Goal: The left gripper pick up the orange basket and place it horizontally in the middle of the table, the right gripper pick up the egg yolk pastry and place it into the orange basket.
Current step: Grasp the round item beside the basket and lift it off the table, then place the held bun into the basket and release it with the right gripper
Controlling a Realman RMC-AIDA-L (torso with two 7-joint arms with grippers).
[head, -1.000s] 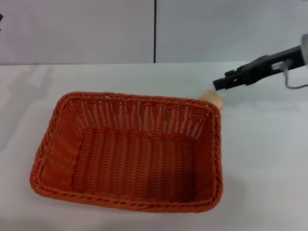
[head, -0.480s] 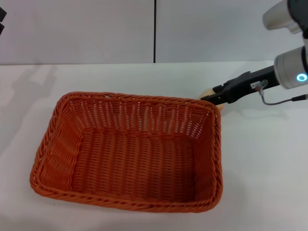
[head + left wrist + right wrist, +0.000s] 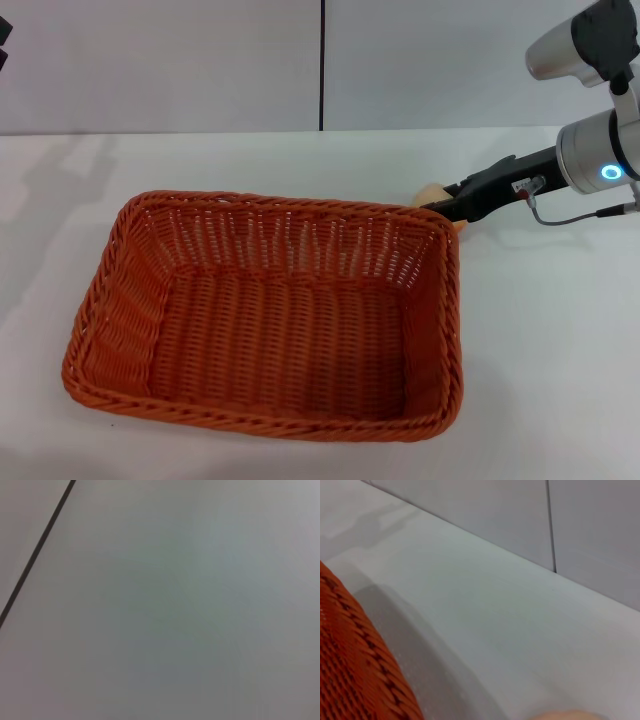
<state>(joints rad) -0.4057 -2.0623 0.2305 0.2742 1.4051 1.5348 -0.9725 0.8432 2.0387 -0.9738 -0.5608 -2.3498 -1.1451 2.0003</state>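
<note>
Basket: stood on the table, long side running left to right, occupying the middle and left-centre of the head view. Interior held nothing. An orange woven edge also appeared in the right wrist view.

Pastry: sat on the table just beyond the basket's far right corner, outside the rim. Only a small cream portion was visible above the braid; the rest was hidden by the rim and the gripper. A pale sliver at the edge of the right wrist view may have been the same item; not confirmed.

Right gripper: reached in from the right, low over the table, tip at the pastry beside the basket's far right corner. Finger position: partly open and closing; could not be determined whether it had hold of the pastry.

Left gripper: only a dark tip seen at the upper left edge of the head view. The left wrist view showed only the grey wall with a dark seam.
</note>
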